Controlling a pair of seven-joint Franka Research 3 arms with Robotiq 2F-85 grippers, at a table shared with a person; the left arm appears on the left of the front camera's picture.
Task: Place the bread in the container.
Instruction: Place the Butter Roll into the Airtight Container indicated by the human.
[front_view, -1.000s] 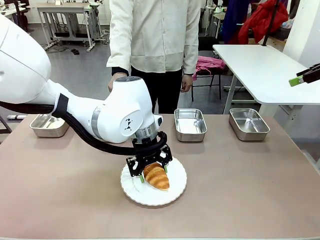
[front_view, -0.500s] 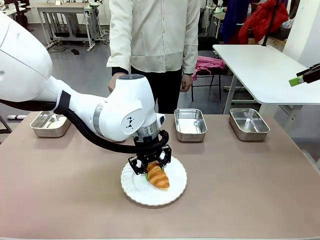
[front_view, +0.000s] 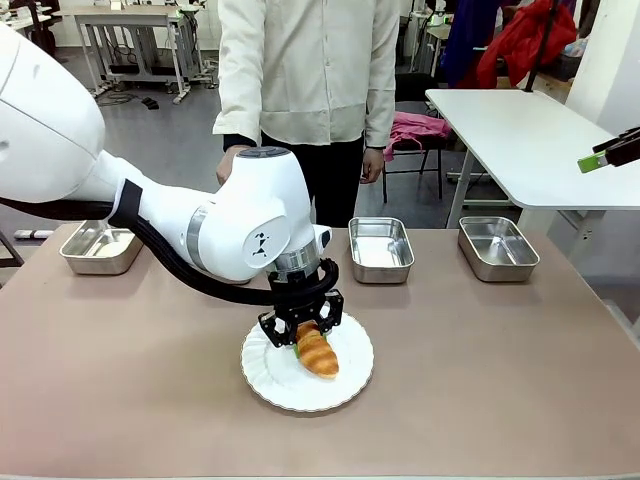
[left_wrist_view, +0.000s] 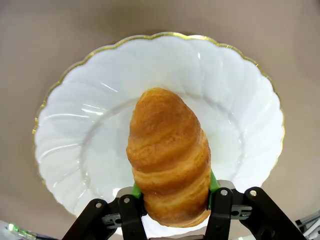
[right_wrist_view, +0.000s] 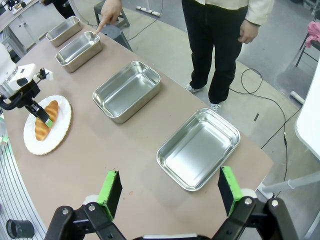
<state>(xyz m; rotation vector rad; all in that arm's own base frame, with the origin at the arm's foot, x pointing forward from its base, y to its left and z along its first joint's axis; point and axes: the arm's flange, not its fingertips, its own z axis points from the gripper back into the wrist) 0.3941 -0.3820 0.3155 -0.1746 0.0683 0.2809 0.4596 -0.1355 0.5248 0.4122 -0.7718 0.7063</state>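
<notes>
Bread (left_wrist_view: 169, 155) clamped by its near end between the two green pads (left_wrist_view: 213, 182) of the left gripper (left_wrist_view: 175, 186), jaws narrowed to the width of the crust, one pad on each flank. Rest of the ridged body sticking out past the fingertips, tapered tip farthest from them, over the middle of a white scalloped plate (left_wrist_view: 75, 100) with a gold edge. Underside perhaps touching the plate; hard to tell lifted from resting.

Same grip from the front: left gripper (front_view: 305, 343) pointing down at the plate (front_view: 350, 385), bread (front_view: 318, 355) angled out from between the fingers toward the near right.

Right gripper (right_wrist_view: 170, 192) high above the table (right_wrist_view: 125, 165), fingers spread wide, nothing between them. Beyond its fingertips, a row of four steel pans: nearest pan (right_wrist_view: 198, 148) straight ahead between the two fingers, next pan (right_wrist_view: 127, 90) farther out and leftward, then the container (right_wrist_view: 79, 50), then a last pan (right_wrist_view: 63, 30) at the far end. Person's hand (right_wrist_view: 111, 9) above the row, index finger stretched down to the far rim of the container. Plate (right_wrist_view: 57, 135) and bread (right_wrist_view: 40, 130) well to the left of the left finger, in the grip of the left gripper (right_wrist_view: 45, 117), apart from all four pans.
</notes>
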